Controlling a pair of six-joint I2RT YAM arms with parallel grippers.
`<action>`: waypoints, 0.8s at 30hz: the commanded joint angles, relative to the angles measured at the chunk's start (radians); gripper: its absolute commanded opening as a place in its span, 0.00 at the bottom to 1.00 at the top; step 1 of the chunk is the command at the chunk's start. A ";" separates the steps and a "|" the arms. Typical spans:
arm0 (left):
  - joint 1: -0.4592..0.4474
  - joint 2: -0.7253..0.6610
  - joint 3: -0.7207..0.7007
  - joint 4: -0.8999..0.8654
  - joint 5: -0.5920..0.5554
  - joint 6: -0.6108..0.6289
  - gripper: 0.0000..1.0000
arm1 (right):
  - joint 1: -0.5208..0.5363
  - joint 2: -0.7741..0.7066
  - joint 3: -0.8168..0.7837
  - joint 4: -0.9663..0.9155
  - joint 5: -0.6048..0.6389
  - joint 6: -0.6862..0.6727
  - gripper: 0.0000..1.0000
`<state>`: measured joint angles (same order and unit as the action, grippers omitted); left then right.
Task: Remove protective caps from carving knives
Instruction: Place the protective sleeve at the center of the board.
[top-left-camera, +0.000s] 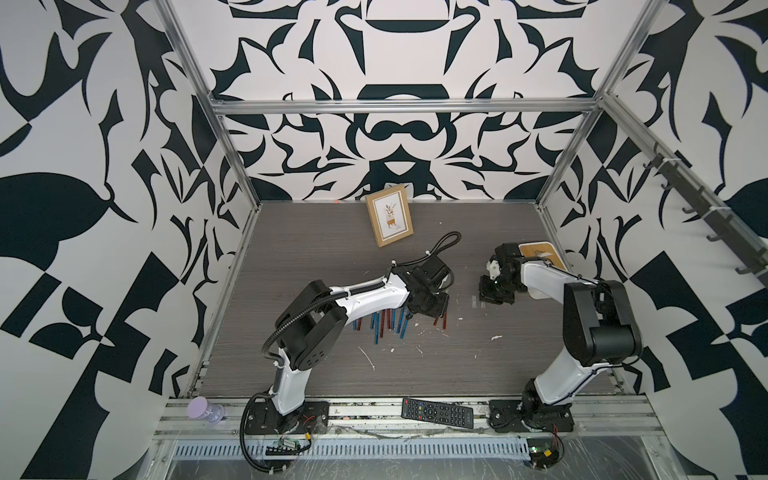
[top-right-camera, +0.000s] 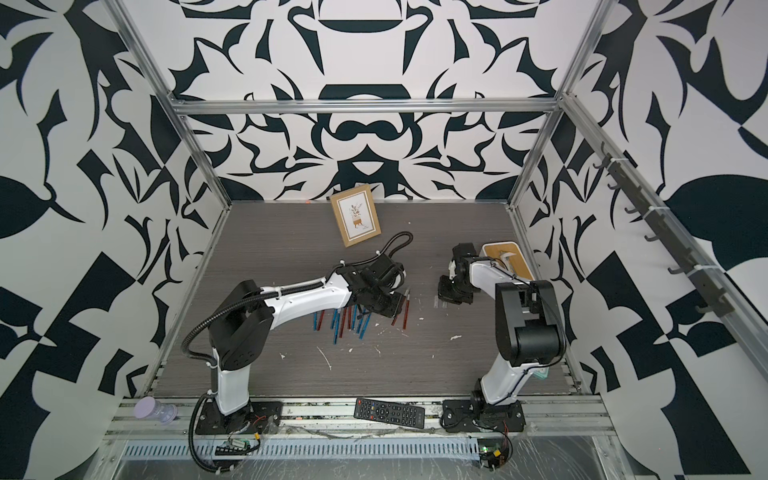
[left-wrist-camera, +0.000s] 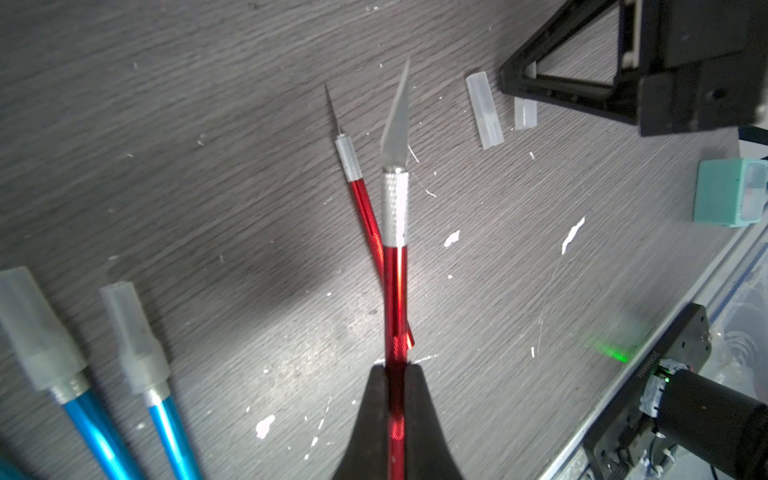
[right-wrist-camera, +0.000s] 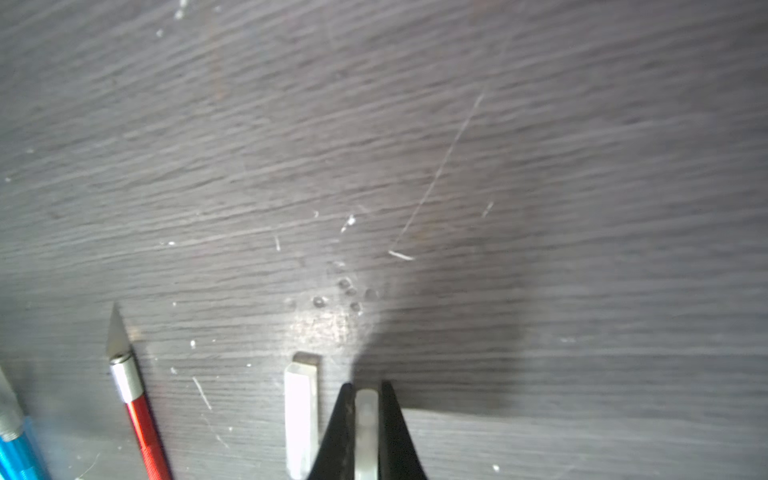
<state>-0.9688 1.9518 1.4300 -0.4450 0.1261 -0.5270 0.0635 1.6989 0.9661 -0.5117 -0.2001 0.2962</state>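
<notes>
On the grey table (left-wrist-camera: 208, 124), blue carving knives (left-wrist-camera: 170, 432) are laid with protective caps (left-wrist-camera: 133, 332) fitted over the blades. The left gripper (left-wrist-camera: 395, 368) is closed on a red knife (left-wrist-camera: 395, 291) — blade bared — which is crossed over a second red knife (left-wrist-camera: 365, 212), also uncapped. The right gripper (right-wrist-camera: 366, 388) is clamped on one cap (right-wrist-camera: 366, 419); a loose cap (right-wrist-camera: 300, 415) is laid just beside it.

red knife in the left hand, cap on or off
Off: the red knife in the left hand shows a bare blade.
</notes>
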 joint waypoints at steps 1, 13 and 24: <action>0.004 -0.026 -0.022 0.006 -0.013 -0.013 0.00 | 0.008 0.001 0.027 -0.017 0.025 0.011 0.13; 0.004 -0.032 -0.028 0.009 -0.019 -0.014 0.00 | 0.013 -0.010 0.036 -0.018 0.014 0.011 0.20; 0.010 -0.033 -0.032 0.006 -0.037 -0.038 0.01 | 0.014 -0.073 0.081 -0.051 0.010 0.005 0.31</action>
<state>-0.9657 1.9514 1.4128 -0.4374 0.1066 -0.5457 0.0738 1.6764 1.0039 -0.5316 -0.1944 0.3077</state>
